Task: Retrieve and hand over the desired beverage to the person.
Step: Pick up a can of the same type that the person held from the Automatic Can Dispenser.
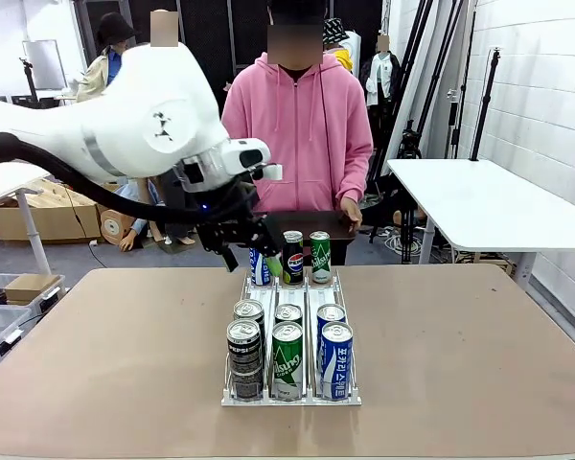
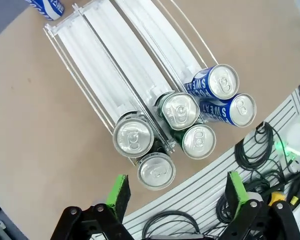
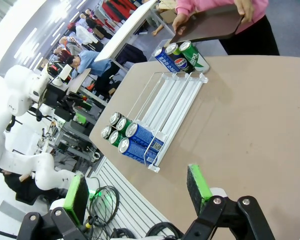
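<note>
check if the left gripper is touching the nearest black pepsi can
Apart. The front view shows the open left gripper up by the far cans, well clear of the black pepsi can.

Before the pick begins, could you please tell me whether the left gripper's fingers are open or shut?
Open: the left gripper has its green-padded fingers wide apart, with nothing held between them.

Under my left wrist, "SWEAT" reads on the upper blue can (image 2: pixel 202 86) and on the lower blue can (image 2: pixel 219 111). In the front view, "PEPSI" runs across the black can (image 1: pixel 243 347), and Korean lettering marks the blue front can (image 1: pixel 336 361).
</note>
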Controlling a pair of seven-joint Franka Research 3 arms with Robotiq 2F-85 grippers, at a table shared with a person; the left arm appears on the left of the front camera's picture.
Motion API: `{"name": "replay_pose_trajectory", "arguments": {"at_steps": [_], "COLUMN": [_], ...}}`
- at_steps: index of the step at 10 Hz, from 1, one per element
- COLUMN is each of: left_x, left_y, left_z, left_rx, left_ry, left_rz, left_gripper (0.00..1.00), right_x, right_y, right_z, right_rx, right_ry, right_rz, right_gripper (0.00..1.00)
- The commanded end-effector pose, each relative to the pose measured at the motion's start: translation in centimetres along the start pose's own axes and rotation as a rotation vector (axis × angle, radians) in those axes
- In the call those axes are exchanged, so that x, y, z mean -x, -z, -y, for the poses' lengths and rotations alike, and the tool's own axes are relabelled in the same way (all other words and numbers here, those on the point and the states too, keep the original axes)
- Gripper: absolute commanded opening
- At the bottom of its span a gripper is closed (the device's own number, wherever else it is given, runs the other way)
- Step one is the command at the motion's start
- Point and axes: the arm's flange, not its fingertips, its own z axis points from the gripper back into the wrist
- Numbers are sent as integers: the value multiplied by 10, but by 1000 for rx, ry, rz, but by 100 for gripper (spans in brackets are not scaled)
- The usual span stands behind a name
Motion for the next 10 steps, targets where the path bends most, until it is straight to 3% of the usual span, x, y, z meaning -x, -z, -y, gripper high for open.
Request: {"name": "replay_pose_trajectory", "arguments": {"at_steps": [1, 5, 10], "left_x": [-10, 1, 3], "left_y": [7, 34, 33], "left_z": [18, 47, 47], "left_rx": [-71, -146, -120], "left_ry": [-5, -7, 15], "left_rz": [15, -23, -33], "left_gripper": [100, 100, 100], "right_x": [-2, -2, -2], "right_y": [0, 0, 0], "right_z": [0, 0, 0], "right_rx": [-21, -21, -21], "right_ry": [-4, -4, -4], "right_rz": [23, 23, 23], "right_gripper": [100, 100, 100]}}
